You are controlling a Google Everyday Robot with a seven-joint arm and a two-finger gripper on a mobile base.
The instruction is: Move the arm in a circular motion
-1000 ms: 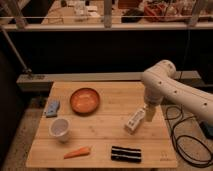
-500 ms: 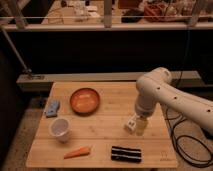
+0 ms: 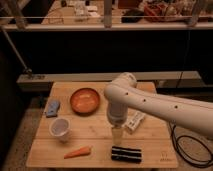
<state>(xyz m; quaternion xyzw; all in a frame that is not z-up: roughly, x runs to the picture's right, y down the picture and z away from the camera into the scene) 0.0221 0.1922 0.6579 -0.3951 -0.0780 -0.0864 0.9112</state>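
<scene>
At the near edge of the counter (image 3: 157,150) lie a black bar-shaped item (image 3: 126,154) and a carrot (image 3: 78,152); my gripper (image 3: 116,135) hangs pointing down near the black item, and I cannot tell whether it is open or closed. Behind these are a white cup (image 3: 60,129) and a small white bottle (image 3: 135,121) lying just beside my gripper. Farther back, my arm (image 3: 150,102) reaches in from the right over mid-counter, near an orange bowl (image 3: 84,100) and a blue cloth (image 3: 52,107)
</scene>
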